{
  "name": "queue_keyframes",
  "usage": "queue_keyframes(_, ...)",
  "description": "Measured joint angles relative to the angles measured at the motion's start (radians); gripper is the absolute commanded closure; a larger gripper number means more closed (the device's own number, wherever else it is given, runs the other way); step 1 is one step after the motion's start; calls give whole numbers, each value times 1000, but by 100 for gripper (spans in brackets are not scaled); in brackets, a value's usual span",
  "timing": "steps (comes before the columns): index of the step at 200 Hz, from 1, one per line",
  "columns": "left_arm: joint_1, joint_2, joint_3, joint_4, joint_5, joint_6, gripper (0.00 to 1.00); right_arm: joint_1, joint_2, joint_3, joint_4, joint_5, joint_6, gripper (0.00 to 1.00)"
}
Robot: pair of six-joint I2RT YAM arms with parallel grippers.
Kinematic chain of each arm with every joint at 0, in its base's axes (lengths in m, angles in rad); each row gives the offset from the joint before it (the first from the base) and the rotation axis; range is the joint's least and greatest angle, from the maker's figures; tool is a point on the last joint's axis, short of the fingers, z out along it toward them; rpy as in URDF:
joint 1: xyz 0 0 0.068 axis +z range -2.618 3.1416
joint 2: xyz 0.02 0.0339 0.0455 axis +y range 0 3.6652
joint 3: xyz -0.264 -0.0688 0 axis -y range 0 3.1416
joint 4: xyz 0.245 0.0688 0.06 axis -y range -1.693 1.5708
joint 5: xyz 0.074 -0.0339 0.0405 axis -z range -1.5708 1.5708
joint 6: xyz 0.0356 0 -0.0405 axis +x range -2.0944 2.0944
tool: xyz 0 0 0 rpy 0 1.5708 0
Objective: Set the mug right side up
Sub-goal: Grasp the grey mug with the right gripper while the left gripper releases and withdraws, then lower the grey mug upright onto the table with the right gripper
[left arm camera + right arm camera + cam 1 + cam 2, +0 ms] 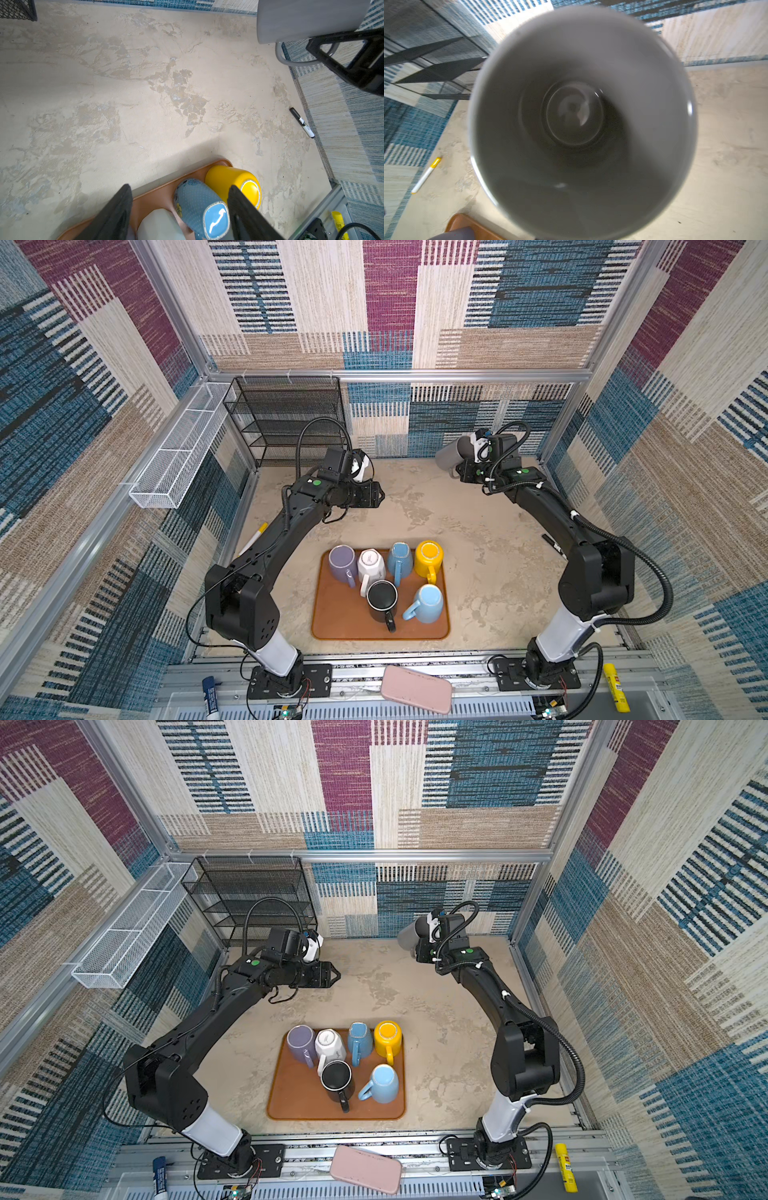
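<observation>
A grey mug (451,454) (410,934) hangs in the air at the back right, tipped on its side with its base toward the middle. My right gripper (462,469) (324,46) is shut on the mug's handle (291,60). The right wrist view looks straight into the mug's open mouth (581,124), which hides the jaws there. My left gripper (380,493) (336,973) (179,188) stands open and empty above the table at the back left-centre, apart from the mug.
A brown tray (336,614) (291,1094) near the front holds several upside-down mugs. A black mesh shelf (286,418) and a white wire basket (178,456) stand at the back left. A yellow-capped marker (253,539) and a black marker (552,547) lie by the side walls.
</observation>
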Motion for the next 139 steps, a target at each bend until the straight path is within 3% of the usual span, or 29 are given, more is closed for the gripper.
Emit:
queue_keyframes(84, 0, -25, 19, -91, -81, 0, 32, -24, 229, 245, -276, 214, -95, 100)
queue_keyframes(139, 0, -36, 19, -123, -114, 0, 32, -25, 308, 293, -393, 326, -125, 100)
